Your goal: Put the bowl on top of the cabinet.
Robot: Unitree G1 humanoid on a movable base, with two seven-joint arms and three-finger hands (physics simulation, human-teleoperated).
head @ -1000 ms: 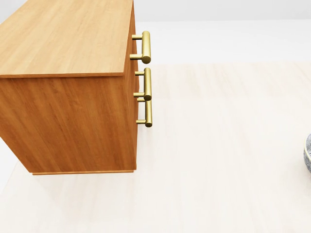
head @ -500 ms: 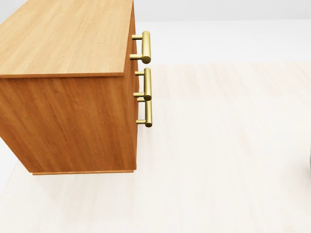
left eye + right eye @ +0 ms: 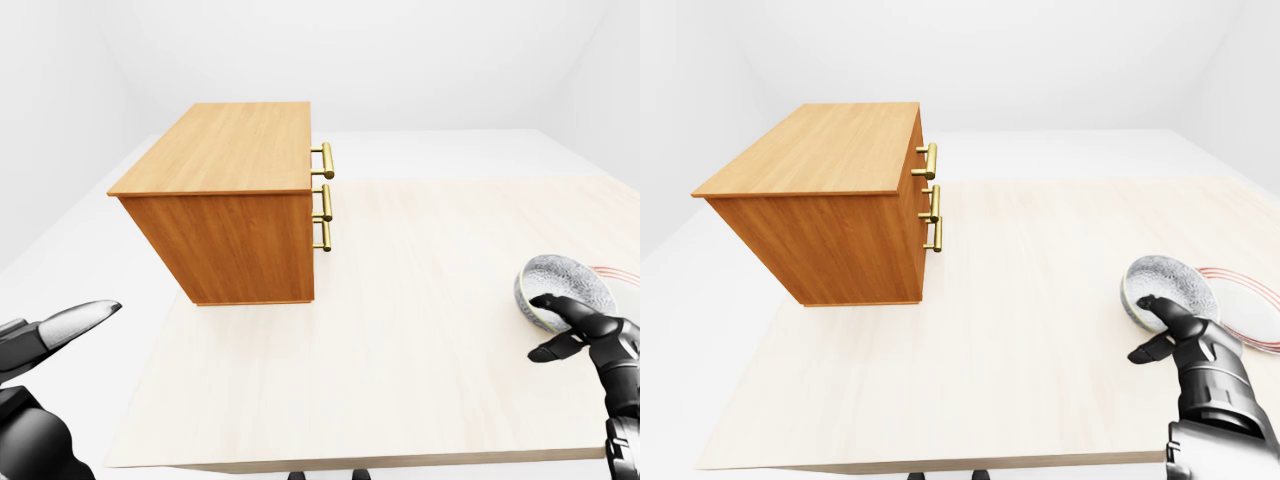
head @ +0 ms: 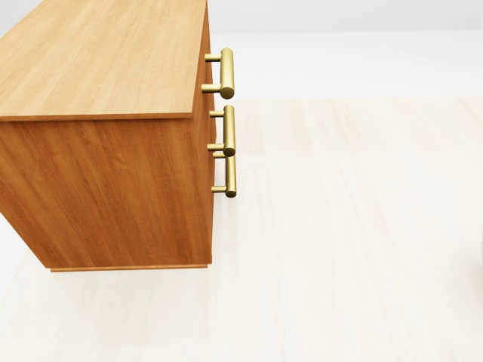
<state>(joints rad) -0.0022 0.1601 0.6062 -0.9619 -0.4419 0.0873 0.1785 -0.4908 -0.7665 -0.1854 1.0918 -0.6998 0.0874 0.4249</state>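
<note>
The speckled grey bowl [image 3: 1168, 283] is tilted at the right of the pale tabletop [image 3: 400, 350]. My right hand [image 3: 1145, 328] pinches its near rim, with one finger over the rim and the thumb under it. The wooden cabinet [image 3: 230, 200] with brass handles [image 3: 325, 195] stands at the upper left, its flat top bare. It fills the left of the head view, where cabinet [image 4: 106, 113] alone shows and the bowl and both hands do not. My left hand [image 3: 60, 325] hovers open at the bottom left of the left-eye view, off the table.
A white plate with red rings [image 3: 1252, 297] lies just right of the bowl near the table's right edge. The table's near edge runs along the bottom of both eye views. White floor and walls surround the table.
The bowl's edge, seen at the right border of the head view a second ago, has slid out of that view. The cabinet has not moved.
</note>
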